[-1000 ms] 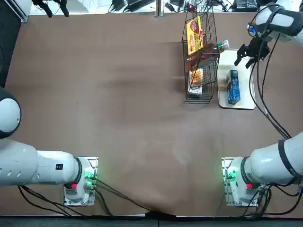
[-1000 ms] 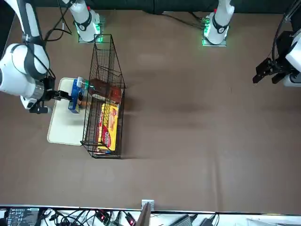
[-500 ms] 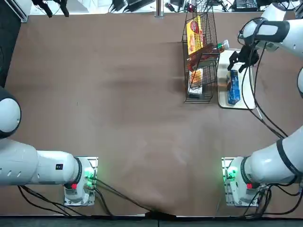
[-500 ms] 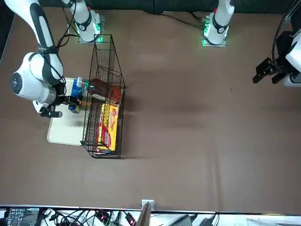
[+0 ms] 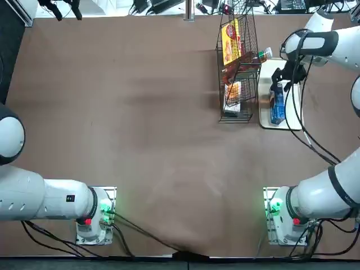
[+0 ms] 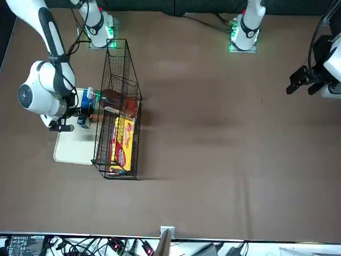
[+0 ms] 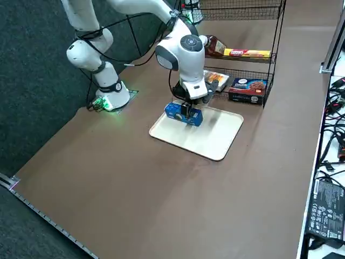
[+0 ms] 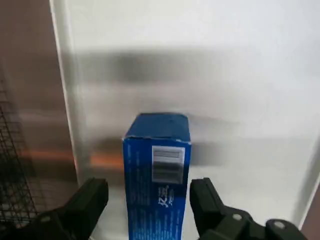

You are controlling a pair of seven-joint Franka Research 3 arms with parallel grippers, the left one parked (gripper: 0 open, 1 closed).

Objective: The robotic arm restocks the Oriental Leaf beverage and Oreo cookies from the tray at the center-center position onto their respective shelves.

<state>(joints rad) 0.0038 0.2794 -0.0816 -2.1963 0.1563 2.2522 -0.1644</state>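
Observation:
The blue Oreo cookies box (image 8: 157,170) lies flat on the white tray (image 5: 281,121), its long side along the tray. My right gripper (image 8: 149,200) is open, low over the box's far end, one finger (image 8: 90,200) on each side with small gaps. The gripper (image 7: 188,107) shows above the box (image 7: 183,114) in the right side view. The Oriental Leaf beverage (image 7: 214,46) lies on its side on an upper tier of the wire shelves (image 5: 239,67), its white cap (image 5: 267,53) poking out toward the tray. From the front, the box (image 6: 85,104) sits beside the shelves (image 6: 120,112).
A yellow-red snack pack lies beside the bottle on the shelves. A dark cookie box (image 7: 248,89) sits on the lowest tier. The tray's (image 7: 215,137) other half is bare. Cables and gear line the table's far edge (image 5: 185,8).
My right gripper has swung from beyond the tray's far right corner toward the shelves and come down over the Oreo box's far end. The box and bottle have not moved.

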